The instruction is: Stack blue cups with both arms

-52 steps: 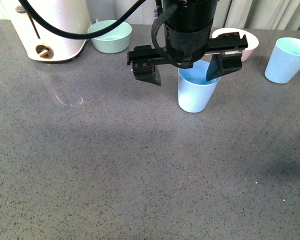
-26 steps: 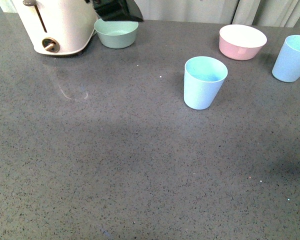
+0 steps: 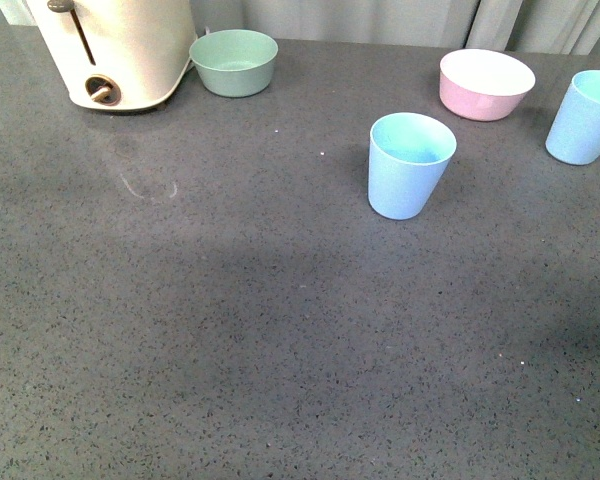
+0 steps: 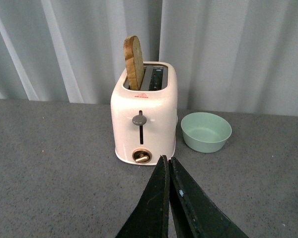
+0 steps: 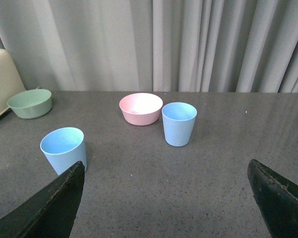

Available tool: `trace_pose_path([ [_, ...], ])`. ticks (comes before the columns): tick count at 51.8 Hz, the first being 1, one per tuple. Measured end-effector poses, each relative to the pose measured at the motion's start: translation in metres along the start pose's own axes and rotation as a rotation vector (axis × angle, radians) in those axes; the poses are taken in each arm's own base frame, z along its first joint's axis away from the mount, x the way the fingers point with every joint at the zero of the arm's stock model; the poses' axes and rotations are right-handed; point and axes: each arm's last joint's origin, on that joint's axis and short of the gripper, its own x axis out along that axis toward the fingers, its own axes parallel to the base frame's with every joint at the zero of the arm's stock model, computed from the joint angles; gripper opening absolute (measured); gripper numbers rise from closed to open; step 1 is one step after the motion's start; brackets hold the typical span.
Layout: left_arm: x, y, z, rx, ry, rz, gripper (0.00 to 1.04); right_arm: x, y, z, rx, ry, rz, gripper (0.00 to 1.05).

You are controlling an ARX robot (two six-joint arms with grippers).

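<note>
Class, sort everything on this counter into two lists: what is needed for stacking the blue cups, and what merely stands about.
Needed: middle blue cup; far-right blue cup; left gripper, shut; right gripper, open.
Standing about: toaster; bread slice in it; green bowl; pink bowl.

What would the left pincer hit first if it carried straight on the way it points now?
Most likely the toaster, low on its front near the knob; the shut left pincer aims straight at it.
</note>
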Motion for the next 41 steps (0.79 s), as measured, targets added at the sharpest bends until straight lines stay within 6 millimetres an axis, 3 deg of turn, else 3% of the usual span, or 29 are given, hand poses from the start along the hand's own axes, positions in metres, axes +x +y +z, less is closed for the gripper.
trace_pose_path([
  [20,-0.06,0.035,-0.016,0.005,-0.006,0.006,0.02,0.0,0.0,0.0,0.0,0.0,0.0,0.96],
  [41,-0.091,0.053,-0.03,0.006,-0.003,0.011,0.02,0.0,0.0,0.0,0.0,0.0,0.0,0.96],
])
